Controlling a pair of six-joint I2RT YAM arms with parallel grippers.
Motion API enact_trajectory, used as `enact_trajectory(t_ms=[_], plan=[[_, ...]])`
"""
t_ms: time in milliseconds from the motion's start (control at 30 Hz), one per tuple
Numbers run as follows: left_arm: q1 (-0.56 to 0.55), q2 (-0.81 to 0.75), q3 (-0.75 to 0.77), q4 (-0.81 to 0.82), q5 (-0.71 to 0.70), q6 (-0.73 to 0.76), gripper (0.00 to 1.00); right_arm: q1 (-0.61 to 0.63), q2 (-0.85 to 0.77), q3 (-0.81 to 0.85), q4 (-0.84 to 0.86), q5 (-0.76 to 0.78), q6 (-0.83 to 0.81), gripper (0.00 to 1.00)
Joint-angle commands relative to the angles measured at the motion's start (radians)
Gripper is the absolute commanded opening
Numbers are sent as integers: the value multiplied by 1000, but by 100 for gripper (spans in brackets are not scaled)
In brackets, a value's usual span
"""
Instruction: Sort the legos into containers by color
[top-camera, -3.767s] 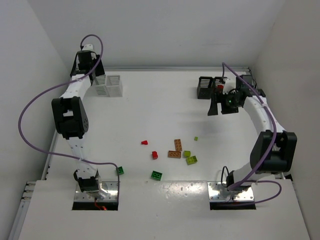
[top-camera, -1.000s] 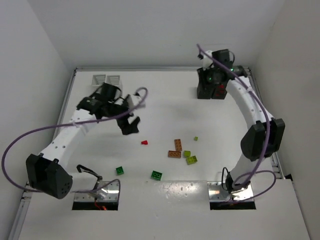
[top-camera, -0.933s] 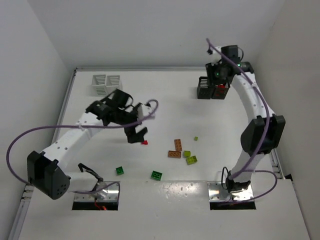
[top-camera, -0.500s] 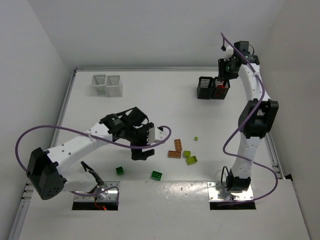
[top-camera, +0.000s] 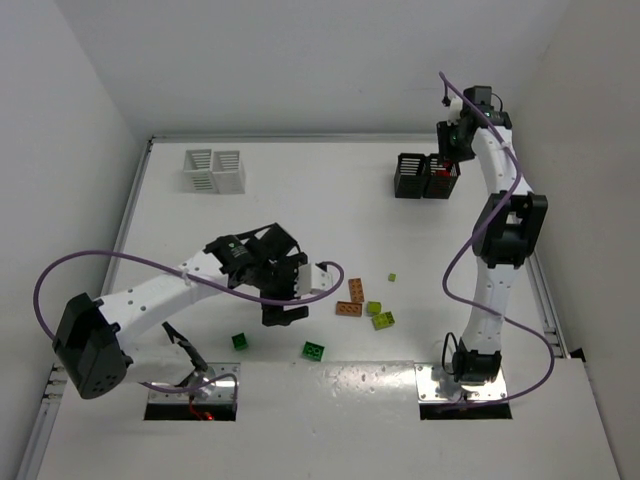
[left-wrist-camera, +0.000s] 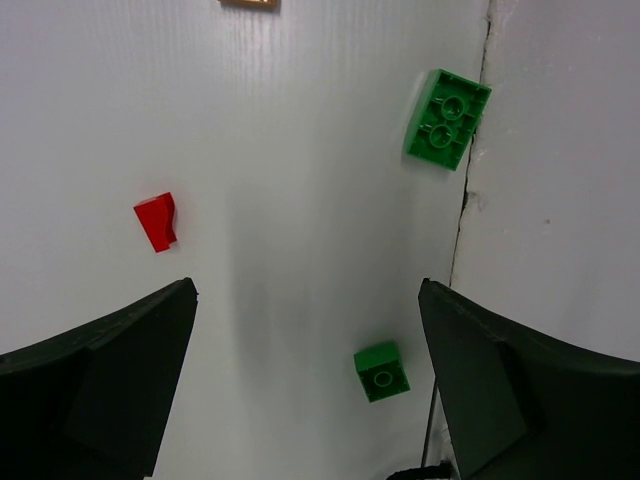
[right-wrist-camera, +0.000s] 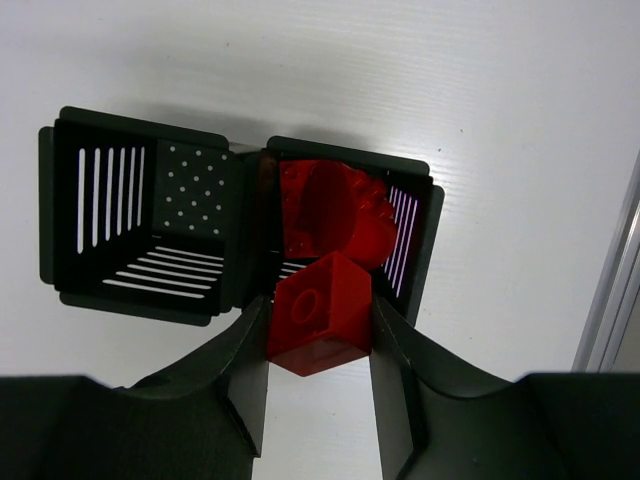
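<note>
Right gripper clenched on small glossy red studded plastic brick; black slatted plastic bin just beyond it holds red pieces. Left gripper released.

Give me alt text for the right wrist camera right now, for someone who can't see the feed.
The right end effector grips a red brick above the black bin pair, over the near edge of the compartment holding other red bricks. The neighbouring compartment looks empty, and the bins sit on a white table.
</note>
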Motion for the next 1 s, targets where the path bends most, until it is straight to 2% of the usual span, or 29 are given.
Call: enact_trajectory(t_ms=[0, 400, 567, 967], plan=[[-21, -25, -10, 29, -6, -11, 99, -4, 4, 44, 38, 33, 13, 31], [-71, -25, -58, 73, -15, -44, 99, -4, 42, 74, 48, 62, 13, 58], [-102, -15, -78, 82, -2, -54, 99, -4, 24, 87, 48, 62, 31, 60], [-241, 52, -110, 167, 71, -100, 99, -4, -119, 24, -2, -94, 73, 60]])
